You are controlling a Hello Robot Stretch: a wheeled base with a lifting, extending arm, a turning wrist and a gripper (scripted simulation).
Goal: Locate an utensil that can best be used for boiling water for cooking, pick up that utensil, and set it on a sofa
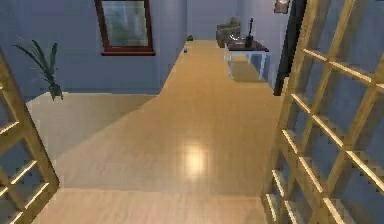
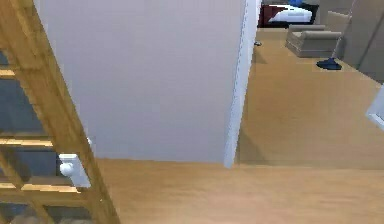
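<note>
A small table (image 1: 246, 52) with a dark top stands far down the hall at the forward view's right, with small dark objects (image 1: 238, 41) on it too small to name. A grey-beige upholstered seat (image 1: 229, 29) sits behind it. In the arm side view a beige armchair or sofa piece (image 2: 317, 39) stands in the far room at the upper right, with a dark blue object (image 2: 329, 65) on the floor by it.
Wooden glazed doors frame the forward view at the left (image 1: 20, 150) and right (image 1: 330, 130); one shows at the arm side view's left (image 2: 40, 130). A potted plant (image 1: 45, 68) stands at the left wall. A grey wall (image 2: 150, 80) blocks the arm side. Light wood floor runs ahead.
</note>
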